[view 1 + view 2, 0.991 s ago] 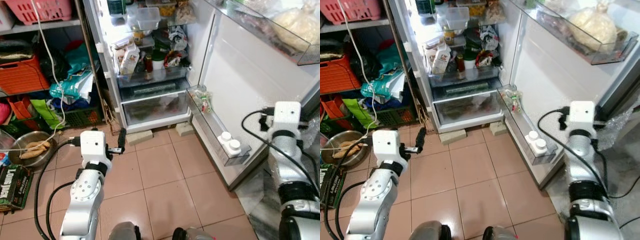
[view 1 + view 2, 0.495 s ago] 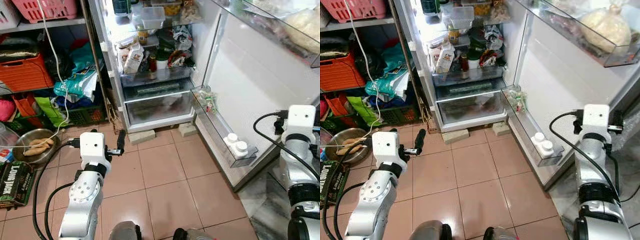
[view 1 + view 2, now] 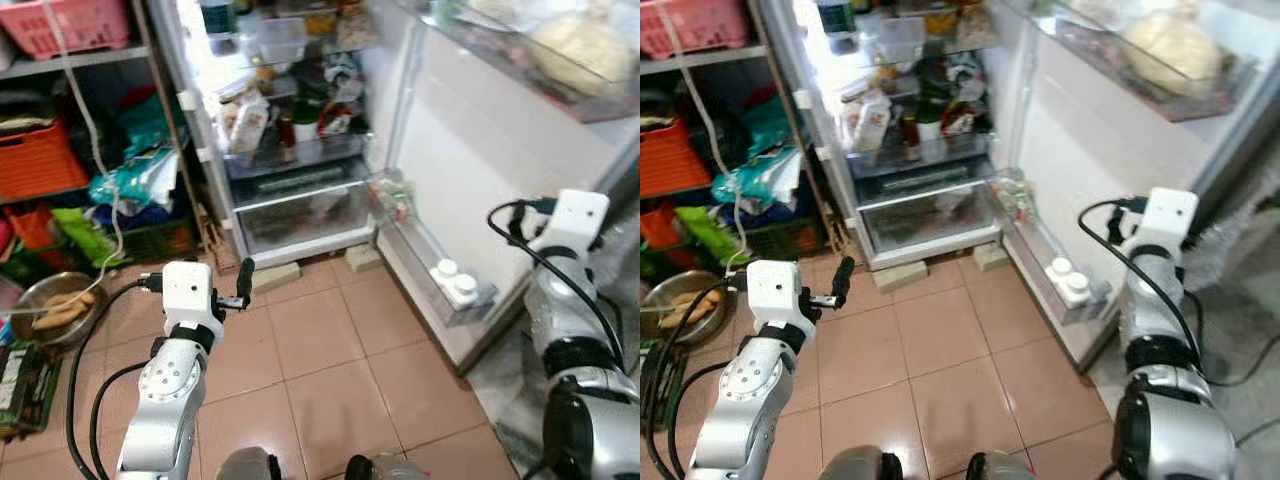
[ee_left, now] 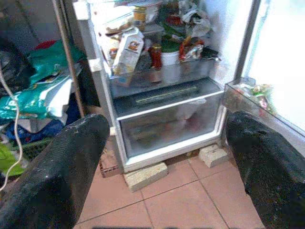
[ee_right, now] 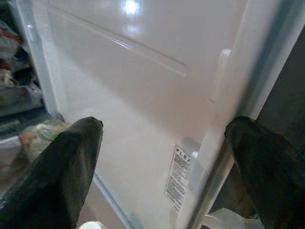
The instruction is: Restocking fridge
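The left gripper [image 4: 162,167] is spread wide and empty, aimed at the open fridge [image 3: 300,150] across the tiled floor [image 3: 330,350]; the right gripper [image 5: 162,157], also spread, faces the inside of the fridge door [image 3: 500,170]. Neither carries stock. Swinging the right arm risks knocking the white bottles [image 3: 452,282] in the low door bin. The shelves look crammed, brightly lit.

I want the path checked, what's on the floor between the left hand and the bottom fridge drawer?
In the left eye view, bare tiled floor lies between the left hand and the fridge drawer, plus two stone blocks propping the fridge base.
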Available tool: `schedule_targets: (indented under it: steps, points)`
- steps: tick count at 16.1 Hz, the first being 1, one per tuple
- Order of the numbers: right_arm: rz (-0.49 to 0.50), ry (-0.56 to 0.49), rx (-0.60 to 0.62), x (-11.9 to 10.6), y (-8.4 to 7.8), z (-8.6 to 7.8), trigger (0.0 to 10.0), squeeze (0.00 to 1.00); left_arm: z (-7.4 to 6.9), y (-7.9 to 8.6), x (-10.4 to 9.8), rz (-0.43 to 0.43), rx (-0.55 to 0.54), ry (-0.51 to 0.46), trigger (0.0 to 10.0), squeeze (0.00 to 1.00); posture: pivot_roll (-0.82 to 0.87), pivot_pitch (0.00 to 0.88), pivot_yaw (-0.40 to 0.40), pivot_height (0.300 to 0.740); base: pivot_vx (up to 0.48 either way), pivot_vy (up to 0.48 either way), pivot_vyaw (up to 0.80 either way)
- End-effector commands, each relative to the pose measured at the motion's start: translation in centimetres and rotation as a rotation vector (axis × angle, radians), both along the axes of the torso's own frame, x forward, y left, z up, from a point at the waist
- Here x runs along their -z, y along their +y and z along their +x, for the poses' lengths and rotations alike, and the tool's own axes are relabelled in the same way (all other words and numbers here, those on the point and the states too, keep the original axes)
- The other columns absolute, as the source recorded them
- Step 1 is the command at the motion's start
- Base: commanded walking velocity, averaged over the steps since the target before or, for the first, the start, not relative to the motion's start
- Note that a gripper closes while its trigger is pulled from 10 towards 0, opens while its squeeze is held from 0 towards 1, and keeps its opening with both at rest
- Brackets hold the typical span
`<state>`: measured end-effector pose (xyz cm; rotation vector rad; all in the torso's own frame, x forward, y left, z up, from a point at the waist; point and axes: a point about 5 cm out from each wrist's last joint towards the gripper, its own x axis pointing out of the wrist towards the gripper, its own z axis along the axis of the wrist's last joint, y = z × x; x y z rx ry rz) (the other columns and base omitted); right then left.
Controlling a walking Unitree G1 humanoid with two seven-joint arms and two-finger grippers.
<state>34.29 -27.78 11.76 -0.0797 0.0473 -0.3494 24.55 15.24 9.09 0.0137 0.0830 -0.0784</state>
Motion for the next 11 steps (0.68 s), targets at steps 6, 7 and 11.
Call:
schedule_targets:
  steps: [6,7,11]
  points:
    - [0.109,-0.056,-0.410,0.2,5.6,-0.1,10.0,0.00,0.4,0.2,-0.2,0.018,0.005,-0.010,10.0,0.00,0.09,0.028,0.033,0.740,0.000,0.000,0.00]
    - [0.171,-0.024,-0.580,0.8,7.5,-1.1,10.0,0.00,0.6,0.1,-0.3,0.018,0.011,-0.011,10.0,0.00,0.09,0.026,0.037,0.740,0.000,0.000,0.00]
    - [0.282,0.076,-0.939,1.7,10.8,-5.0,10.0,0.00,0.9,-0.1,-0.3,0.015,0.023,-0.014,10.0,0.00,0.07,0.021,0.042,0.740,0.000,0.000,0.00]
